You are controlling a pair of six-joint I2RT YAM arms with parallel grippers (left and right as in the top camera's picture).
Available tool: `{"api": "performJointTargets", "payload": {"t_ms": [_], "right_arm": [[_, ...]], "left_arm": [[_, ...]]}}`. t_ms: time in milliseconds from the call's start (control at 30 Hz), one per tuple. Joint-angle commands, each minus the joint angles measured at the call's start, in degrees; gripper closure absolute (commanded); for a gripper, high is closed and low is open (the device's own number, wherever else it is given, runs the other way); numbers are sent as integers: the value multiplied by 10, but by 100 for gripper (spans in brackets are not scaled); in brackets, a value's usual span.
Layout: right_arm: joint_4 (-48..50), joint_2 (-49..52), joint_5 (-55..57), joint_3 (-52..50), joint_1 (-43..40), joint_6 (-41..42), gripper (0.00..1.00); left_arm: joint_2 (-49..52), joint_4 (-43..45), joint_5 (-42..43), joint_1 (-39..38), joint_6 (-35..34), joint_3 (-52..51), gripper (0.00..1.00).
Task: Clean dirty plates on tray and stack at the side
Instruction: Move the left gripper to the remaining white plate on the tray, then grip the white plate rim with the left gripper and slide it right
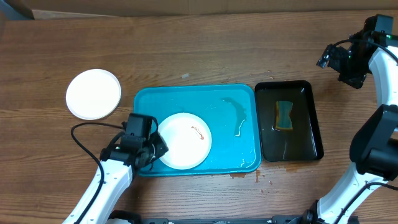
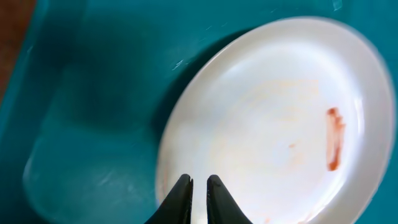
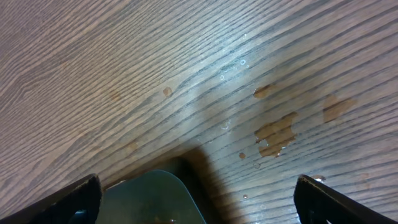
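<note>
A white dirty plate with a red smear lies in the left part of the turquoise tray. My left gripper is at the plate's left rim. In the left wrist view its fingers are shut above that plate, with only a thin gap between them. A second white plate lies on the table to the left of the tray. No yellow-green plate is in view. My right gripper is raised at the far right and is wide open and empty.
A narrow black tray holding water and a yellow-blue sponge stands right of the turquoise tray; its corner shows in the right wrist view. Water lies in the turquoise tray. Brown drops mark the wood.
</note>
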Motion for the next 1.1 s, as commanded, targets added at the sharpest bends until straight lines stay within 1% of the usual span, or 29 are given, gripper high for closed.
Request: {"api": "performJointTargets", "payload": {"t_ms": [0, 167, 300, 433, 567, 667, 767, 900, 1067], "right_arm": [[3, -14, -2, 5, 1, 0, 0], [3, -14, -2, 5, 1, 0, 0], [3, -14, -2, 5, 1, 0, 0], [3, -14, -2, 5, 1, 0, 0], [3, -14, -2, 5, 1, 0, 0], [3, -14, -2, 5, 1, 0, 0], [3, -14, -2, 5, 1, 0, 0], [3, -14, -2, 5, 1, 0, 0], [3, -14, -2, 5, 1, 0, 0]], "left_arm": [[19, 30, 31, 3, 17, -1, 89], [37, 77, 67, 3, 26, -1, 95], [54, 111, 67, 3, 41, -1, 94], [70, 123, 67, 3, 41, -1, 92], [81, 127, 68, 3, 41, 0, 93], [86, 128, 70, 3, 41, 2, 96], [92, 127, 72, -2, 56, 12, 96], [112, 113, 67, -11, 73, 48, 96], [163, 66, 53, -12, 86, 111, 94]]}}
